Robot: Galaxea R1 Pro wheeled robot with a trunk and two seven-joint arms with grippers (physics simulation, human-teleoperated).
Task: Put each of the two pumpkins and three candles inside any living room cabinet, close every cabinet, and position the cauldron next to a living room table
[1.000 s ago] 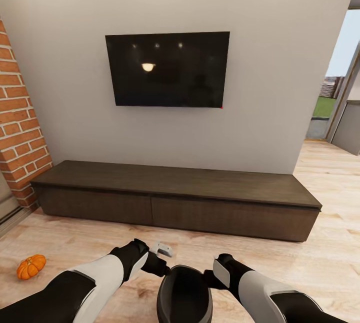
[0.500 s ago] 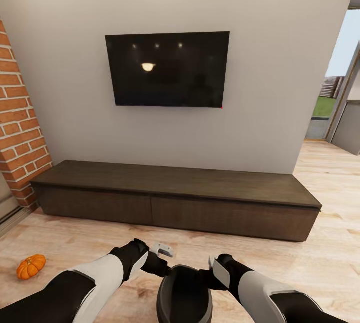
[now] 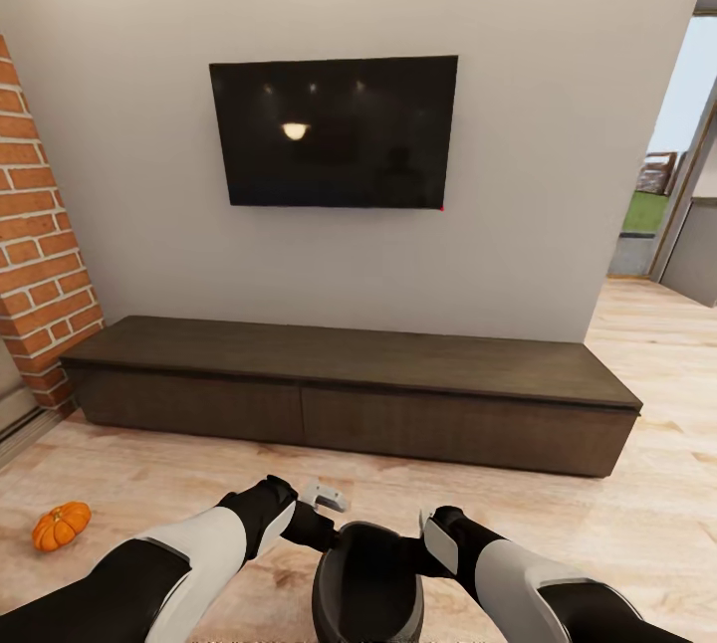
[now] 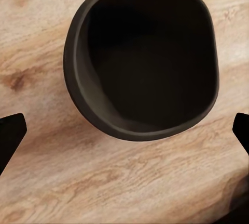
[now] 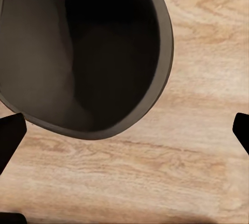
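Open wooden floor (image 3: 179, 484) lies between the robot and the long dark cabinet (image 3: 349, 389), whose 2 fronts sit shut against the wall. The dark, round cauldron (image 3: 366, 583) stands on the floor between both arms. 1 orange pumpkin (image 3: 61, 526) lies far left. Left pincer (image 4: 124, 130) and right pincer (image 5: 124, 128) are both spread wide, holding nothing.

Both pincers (image 3: 334, 514) (image 3: 413, 548) spread wide

Light wood floor (image 3: 179, 484), plain grey wall (image 3: 558, 125), black TV (image 3: 334, 132) mounted ahead of the grippers; brick column (image 3: 40, 255) far left, bright doorway (image 3: 677, 155) far right.
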